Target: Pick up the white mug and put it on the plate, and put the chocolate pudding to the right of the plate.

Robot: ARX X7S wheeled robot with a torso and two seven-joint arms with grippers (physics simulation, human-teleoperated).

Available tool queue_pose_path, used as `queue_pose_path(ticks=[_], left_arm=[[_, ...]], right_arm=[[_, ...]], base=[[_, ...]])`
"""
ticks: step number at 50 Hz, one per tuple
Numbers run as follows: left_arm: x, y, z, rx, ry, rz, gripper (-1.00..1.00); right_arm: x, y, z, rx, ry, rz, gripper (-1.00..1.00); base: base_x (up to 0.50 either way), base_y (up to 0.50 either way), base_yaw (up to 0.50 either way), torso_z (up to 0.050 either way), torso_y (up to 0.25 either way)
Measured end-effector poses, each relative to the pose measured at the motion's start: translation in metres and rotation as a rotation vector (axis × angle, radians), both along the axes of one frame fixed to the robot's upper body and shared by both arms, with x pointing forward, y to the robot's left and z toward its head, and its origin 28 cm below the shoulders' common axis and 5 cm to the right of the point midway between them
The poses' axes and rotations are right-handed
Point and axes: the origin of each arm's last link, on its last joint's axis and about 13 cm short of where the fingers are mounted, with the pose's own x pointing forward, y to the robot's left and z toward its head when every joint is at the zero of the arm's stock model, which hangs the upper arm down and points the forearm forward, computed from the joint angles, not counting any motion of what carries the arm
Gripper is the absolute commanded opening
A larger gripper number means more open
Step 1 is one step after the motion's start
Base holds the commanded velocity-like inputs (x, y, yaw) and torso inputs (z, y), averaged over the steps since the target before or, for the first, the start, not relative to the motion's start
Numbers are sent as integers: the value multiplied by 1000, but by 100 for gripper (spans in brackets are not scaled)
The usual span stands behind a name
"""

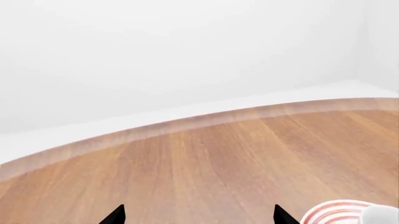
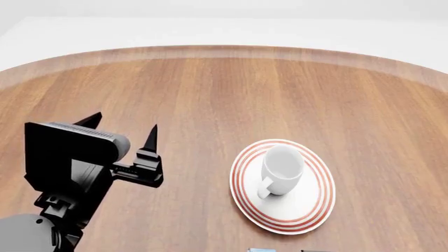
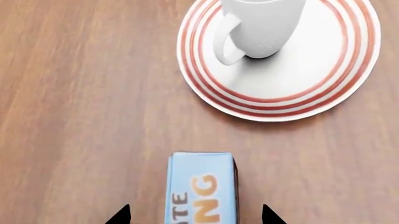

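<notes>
The white mug point(image 2: 282, 169) stands upright on the red-ringed plate point(image 2: 308, 212), handle toward the robot. In the right wrist view the mug point(image 3: 265, 25) and plate point(image 3: 283, 105) lie beyond the chocolate pudding point(image 3: 201, 189), a light blue carton with orange letters that lies on the wood. My right gripper point(image 3: 194, 215) is open, one black tip on each side of the carton with a gap to each. Only a sliver of the pudding point(image 2: 262, 250) shows at the head view's bottom edge. My left gripper point(image 2: 125, 123) is open and empty, left of the plate. Its own view catches the plate point(image 1: 333, 212) and the mug point(image 1: 381, 215).
The round wooden table point(image 2: 210, 89) stretches ahead, with its curved far edge point(image 1: 187, 123) against a white floor and wall. Bare wood lies on both sides of the plate.
</notes>
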Motion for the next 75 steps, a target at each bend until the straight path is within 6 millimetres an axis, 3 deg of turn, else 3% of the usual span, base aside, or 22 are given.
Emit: queue_pose_path(ticks=[75], left_arm=[[4,2,-11,-20,27,8,100]], right_arm=[[11,7,-46,-36,90,40,100]], base=[[0,0,0,0,0]])
